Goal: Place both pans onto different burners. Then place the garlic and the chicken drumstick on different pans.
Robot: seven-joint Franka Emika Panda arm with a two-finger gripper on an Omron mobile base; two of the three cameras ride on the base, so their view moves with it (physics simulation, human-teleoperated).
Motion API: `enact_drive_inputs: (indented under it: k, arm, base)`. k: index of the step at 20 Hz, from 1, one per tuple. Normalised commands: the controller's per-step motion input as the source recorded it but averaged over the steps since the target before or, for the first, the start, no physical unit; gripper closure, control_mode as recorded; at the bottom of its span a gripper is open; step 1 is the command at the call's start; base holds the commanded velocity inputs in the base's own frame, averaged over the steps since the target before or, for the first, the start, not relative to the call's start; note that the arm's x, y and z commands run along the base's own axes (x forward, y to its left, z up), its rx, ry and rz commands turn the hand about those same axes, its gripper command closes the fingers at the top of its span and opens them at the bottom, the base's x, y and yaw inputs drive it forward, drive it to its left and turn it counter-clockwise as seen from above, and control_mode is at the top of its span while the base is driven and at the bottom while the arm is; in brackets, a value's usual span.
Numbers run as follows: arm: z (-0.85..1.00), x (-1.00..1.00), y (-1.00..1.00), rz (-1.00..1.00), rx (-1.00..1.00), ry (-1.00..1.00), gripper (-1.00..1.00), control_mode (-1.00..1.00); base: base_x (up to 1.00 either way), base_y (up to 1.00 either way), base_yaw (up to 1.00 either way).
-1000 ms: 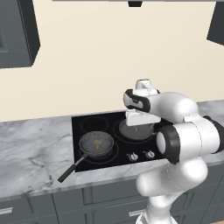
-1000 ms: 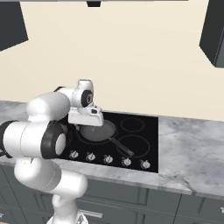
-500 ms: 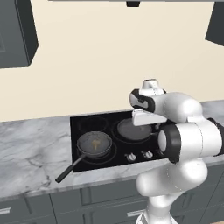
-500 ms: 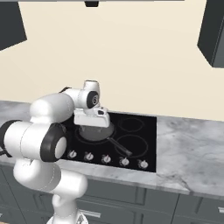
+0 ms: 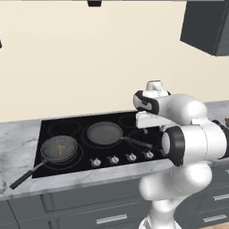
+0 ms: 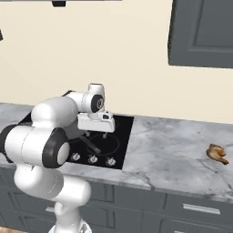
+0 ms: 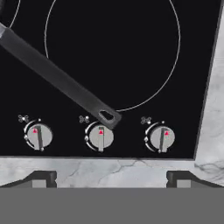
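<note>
The deeper pan (image 5: 59, 148) sits on the front left burner with the garlic (image 5: 61, 146) lying inside it. On a middle burner (image 5: 105, 134) rests the shallower pan (image 5: 104, 132), its black handle (image 7: 57, 78) slanting toward the knobs. My gripper (image 7: 111, 178) hangs open and empty above that handle's end and the right burner (image 7: 112, 43); it also shows in the base views (image 5: 149, 125) (image 6: 94, 133). The chicken drumstick (image 6: 217, 153) lies on the marble counter far to the right.
Silver knobs (image 7: 100, 137) line the cooktop's front edge. Marble counter (image 6: 173, 145) stretches right of the cooktop (image 6: 119, 136). Dark wall cabinets (image 6: 202, 32) hang above, and grey drawers run below the counter.
Both base views have shifted as the base drove right, bringing the drumstick into the right view. My hand has drifted from over the shallower pan toward its handle end, still open.
</note>
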Motion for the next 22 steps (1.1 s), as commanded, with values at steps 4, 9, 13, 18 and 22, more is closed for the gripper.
enact_drive_inputs:
  k: [4,9,13,18,22]
  arm:
    - [0.0,0.0,0.0,0.0,0.0,0.0,-1.0,1.0]
    - [0.0,0.0,0.0,0.0,0.0,0.0,-1.0,1.0]
    - [0.0,0.0,0.0,0.0,0.0,0.0,-1.0,1.0]
    - [0.0,0.0,0.0,0.0,0.0,0.0,-1.0,1.0]
    - [0.0,0.0,0.0,0.0,0.0,0.0,-1.0,1.0]
  base:
    - [-0.13,-0.79,0.0]
    - [-0.02,-0.72,0.0]
    - [0.01,-0.63,0.0]
    - [0.07,-0.67,0.0]
    - [0.08,-0.38,0.0]
